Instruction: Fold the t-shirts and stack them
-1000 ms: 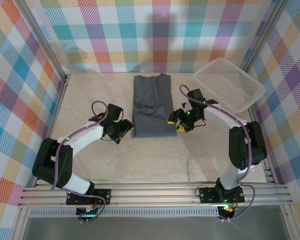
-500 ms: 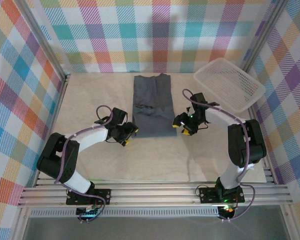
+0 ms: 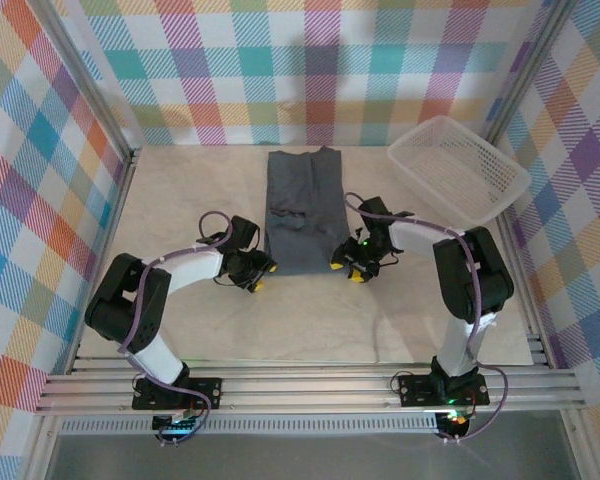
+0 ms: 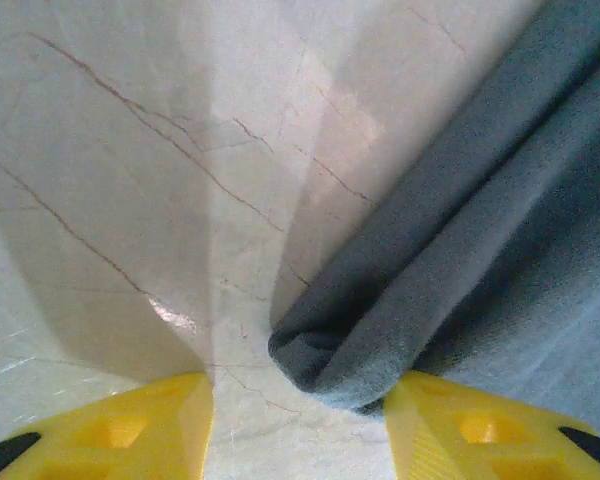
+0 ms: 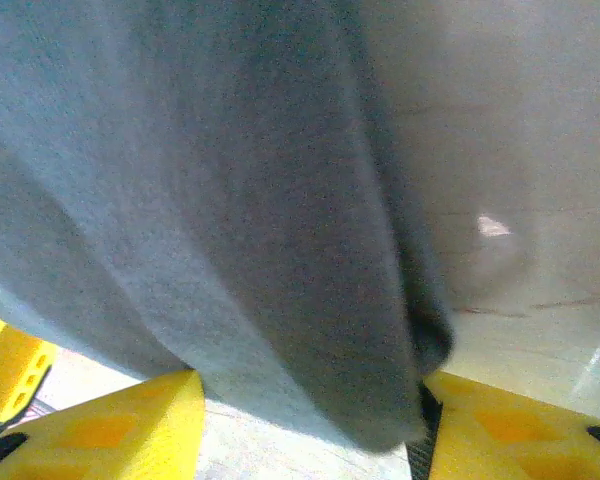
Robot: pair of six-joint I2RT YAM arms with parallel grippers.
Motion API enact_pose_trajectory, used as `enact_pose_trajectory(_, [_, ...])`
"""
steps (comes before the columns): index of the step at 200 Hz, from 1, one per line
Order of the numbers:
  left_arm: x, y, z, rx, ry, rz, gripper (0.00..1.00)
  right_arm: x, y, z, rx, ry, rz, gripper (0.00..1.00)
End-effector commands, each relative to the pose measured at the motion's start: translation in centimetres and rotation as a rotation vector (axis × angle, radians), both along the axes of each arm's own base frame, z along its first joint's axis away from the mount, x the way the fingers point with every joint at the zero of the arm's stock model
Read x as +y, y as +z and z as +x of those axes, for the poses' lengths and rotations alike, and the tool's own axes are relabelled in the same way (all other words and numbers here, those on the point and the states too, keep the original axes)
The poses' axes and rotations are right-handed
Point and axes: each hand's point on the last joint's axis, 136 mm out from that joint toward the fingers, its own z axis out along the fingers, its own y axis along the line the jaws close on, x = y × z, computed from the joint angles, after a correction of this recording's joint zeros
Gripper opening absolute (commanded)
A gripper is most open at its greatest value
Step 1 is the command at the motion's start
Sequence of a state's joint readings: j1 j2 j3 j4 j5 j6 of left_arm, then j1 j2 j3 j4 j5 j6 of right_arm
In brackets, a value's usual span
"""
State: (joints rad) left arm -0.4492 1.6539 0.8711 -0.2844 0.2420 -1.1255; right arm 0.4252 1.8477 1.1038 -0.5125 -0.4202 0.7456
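Between plaid walls (image 3: 320, 70), t-shirt (image 3: 305, 215) on marble (image 3: 180, 200)

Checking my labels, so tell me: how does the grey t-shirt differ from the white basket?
The t-shirt is dark grey soft cloth; the basket is white plastic mesh. The t-shirt lies flat in the middle, folded into a long strip; the basket stands empty at the far right corner.

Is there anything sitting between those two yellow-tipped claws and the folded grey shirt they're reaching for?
Nothing visible does. The left gripper and the right gripper each straddle a near corner of the folded dark slate-grey cloth t-shirt, jaws apart around the cloth.
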Motion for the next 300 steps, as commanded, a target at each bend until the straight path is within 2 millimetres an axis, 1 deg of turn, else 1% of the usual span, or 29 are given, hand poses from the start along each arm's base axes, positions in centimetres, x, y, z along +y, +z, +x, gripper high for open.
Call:
enact_pose_trajectory(1, [-0.3,0.3,2.7,-0.086,-0.013,0.03,0.34,1.2,-0.4,1.0,0.006,-0.024,-0.005,0.49])
enact_pose_trajectory(5, [-0.2,0.4,2.8,-0.089,-0.012,0.032,0.31,1.2,-0.5,1.3,0.002,-0.031,-0.012,0.47])
enact_pose_trajectory(8, [-0.1,0.4,3.0,-0.093,-0.012,0.033,0.28,1.2,-0.5,1.5,-0.006,-0.035,-0.016,0.44])
enact_pose_trajectory(11, [-0.1,0.5,3.1,-0.095,-0.012,0.036,0.26,1.2,-0.5,1.6,-0.006,-0.036,-0.018,0.43])
enact_pose_trajectory(19, [0.2,0.6,3.4,-0.1,-0.01,0.04,0.2,1.3,-0.3,2.2,-0.019,-0.04,-0.017,0.36])
enact_pose_trajectory(28, [0.3,0.8,3.6,-0.108,-0.008,0.043,0.13,1.6,-0.1,2.7,-0.027,-0.04,-0.011,0.27])
enact_pose_trajectory(40, [0.7,1.2,4.0,-0.115,-0.002,0.05,0.0,1.7,0.3,3.1,-0.035,-0.043,-0.012,0.15])
enact_pose_trajectory(48, [0.9,1.5,4.0,-0.12,-0.002,0.059,0.0,1.6,0.7,3.3,-0.046,-0.046,-0.021,0.08])
enact_pose_trajectory(67, [0.9,2.0,4.3,-0.132,-0.006,0.054,0.0,1.3,1.4,3.4,-0.063,-0.051,-0.036,0.02])
enact_pose_trajectory(84, [0.8,2.1,4.2,-0.13,-0.01,0.042,0.0,1.2,2.0,3.3,-0.074,-0.049,-0.033,0.0])
enact_pose_trajectory(134, [0.2,2.4,3.8,-0.116,-0.023,0.004,0.0,1.0,3.3,3.2,-0.103,-0.028,-0.036,0.0])
enact_pose_trajectory(138, [0.4,2.0,3.1,-0.087,-0.027,0.015,0.0,0.9,3.3,3.1,-0.102,-0.026,-0.037,0.0])
enact_pose_trajectory(143, [0.4,1.9,2.9,-0.082,-0.03,0.015,0.0,0.9,3.4,3.1,-0.105,-0.024,-0.035,0.0])
enact_pose_trajectory(194, [0.2,1.7,1.5,-0.067,-0.043,-0.011,0.0,0.4,3.2,1.8,-0.093,-0.017,-0.039,0.0])
enact_pose_trajectory(229, [0.2,1.8,1.3,-0.066,-0.049,-0.017,0.0,0.0,3.0,1.1,-0.086,-0.017,-0.045,0.0])
enact_pose_trajectory(263, [-0.2,2.4,1.3,-0.082,-0.057,-0.028,0.0,-0.3,3.0,0.5,-0.084,-0.013,-0.046,0.0])
enact_pose_trajectory(279, [-0.4,3.0,1.3,-0.097,-0.063,-0.038,0.0,-0.3,2.8,0.2,-0.079,-0.013,-0.047,0.0])
enact_pose_trajectory(292, [-0.3,3.5,0.9,-0.101,-0.063,-0.023,0.0,-0.4,2.6,0.1,-0.073,-0.011,-0.05,0.0])
enact_pose_trajectory(296, [-0.2,3.7,0.8,-0.101,-0.062,-0.018,0.06,-0.5,2.5,0.1,-0.071,-0.011,-0.053,0.0])
enact_pose_trajectory(300, [-0.1,3.8,0.7,-0.099,-0.06,-0.013,0.17,-0.5,2.4,0.0,-0.068,-0.01,-0.056,0.0])
